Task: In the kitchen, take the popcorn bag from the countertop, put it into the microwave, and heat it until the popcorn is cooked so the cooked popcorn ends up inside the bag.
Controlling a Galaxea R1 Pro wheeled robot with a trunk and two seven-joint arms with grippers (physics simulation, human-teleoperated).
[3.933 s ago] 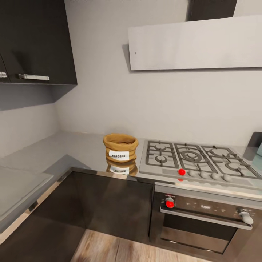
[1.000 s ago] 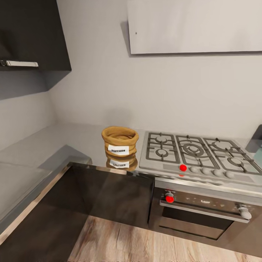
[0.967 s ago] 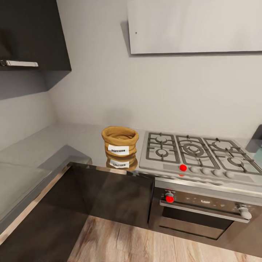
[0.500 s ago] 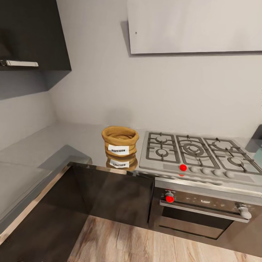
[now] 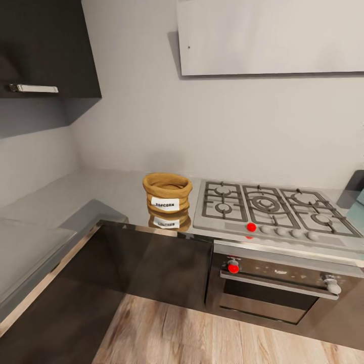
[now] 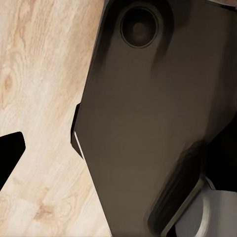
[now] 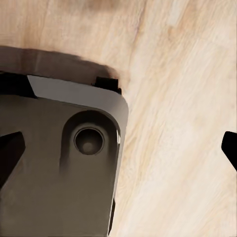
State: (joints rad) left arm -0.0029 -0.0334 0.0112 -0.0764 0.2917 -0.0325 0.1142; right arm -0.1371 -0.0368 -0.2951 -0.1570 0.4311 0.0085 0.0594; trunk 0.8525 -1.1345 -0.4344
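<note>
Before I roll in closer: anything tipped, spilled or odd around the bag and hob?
Nothing stands out. The popcorn bag stands upright on the countertop, just left of the gas hob, with no spill around it. One hob knob and one oven knob are red; the others are grey.

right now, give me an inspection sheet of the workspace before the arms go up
surface: long glossy grey steel countertop, running round a corner above dark cabinets
job's things: squat tan-brown popcorn bag with a white label stands upright on the countertop, just beside the hob; pale mint-blue edge at the far right may be the microwave, too little shows to tell
clutter: nothing seen
claws: dark fingertips at the wrist views' edges, both pointing down at pale wood floor; open or shut cannot be told
cables: nothing seen
surroundings: steel grated gas hob, dark built-in oven with one red knob, dark wall cabinet, pale wall panel
</note>
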